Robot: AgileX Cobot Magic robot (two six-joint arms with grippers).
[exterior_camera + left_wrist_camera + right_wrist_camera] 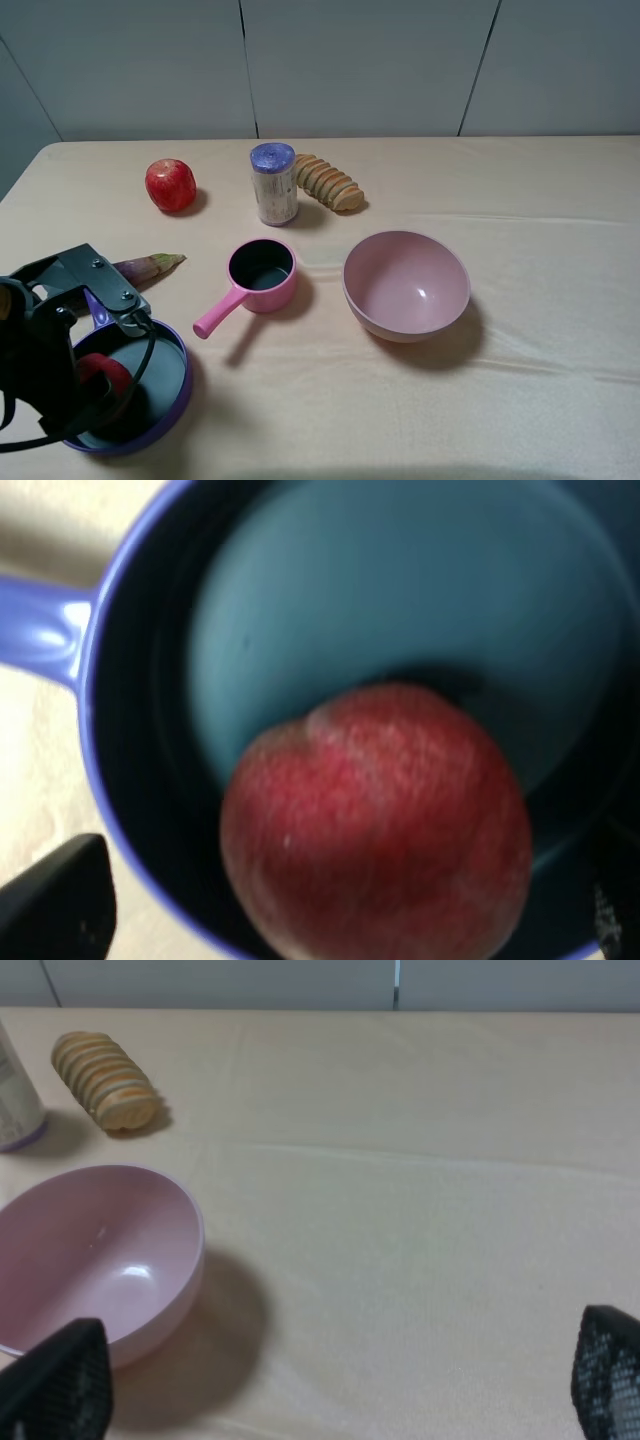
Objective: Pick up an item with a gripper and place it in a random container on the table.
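Far left on the table (520,400): black left pincer (95,385) down over the purple pan (172,405). Round red peach (105,376) inside the pan, near the rim closest to the camera, on the dark grey bottom. Up close in the left wrist view, peach (375,825) big and blurry, sitting against the pan's (130,600) inner wall, blue-looking handle sticking out to one side. Two black fingers (60,905) showing there, one to each side of the peach. The left pincer stands wide open; cannot tell whether anything is touching the peach.

Just behind the pan, a purple eggplant lying flat. Further back, a shiny red apple (170,185).

In the middle, a small pink saucepan (262,274) with its handle pointing toward the pan. Behind it, an upright can (273,184) with a purple lid, and just beside that a row of sliced bread (328,182).

To the right, a big pink bowl (406,284), open side up, nothing inside.

In the right wrist view, bowl (95,1250), bread (104,1093) and the edge of the can (15,1100) all seen again. Right pincer (330,1380) wide open, holding nothing, its two black fingers (60,1385) far apart over bare table (420,1210).
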